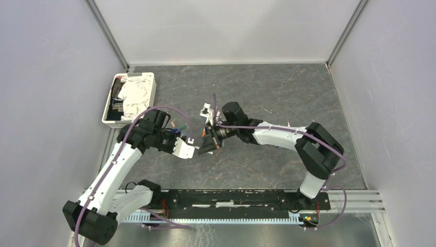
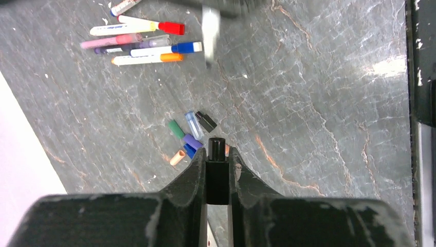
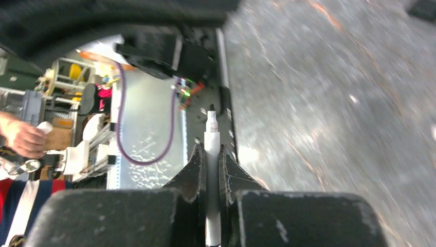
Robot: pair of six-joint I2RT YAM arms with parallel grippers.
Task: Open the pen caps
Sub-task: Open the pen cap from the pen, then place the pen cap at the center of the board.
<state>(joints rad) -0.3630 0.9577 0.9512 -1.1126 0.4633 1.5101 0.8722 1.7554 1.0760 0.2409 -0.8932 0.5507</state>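
Loose pen caps and a row of pens obstruct part of the table; bare surface alongside permits passage.

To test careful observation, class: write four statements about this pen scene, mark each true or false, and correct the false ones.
1. The left gripper holds a black pen cap. True.
2. The right gripper is empty. False: the right gripper is shut on a white pen barrel.
3. Several loose caps lie together on the table. True.
4. The other pens lie inside the white tray. False: they lie on the table; the tray holds cloth.
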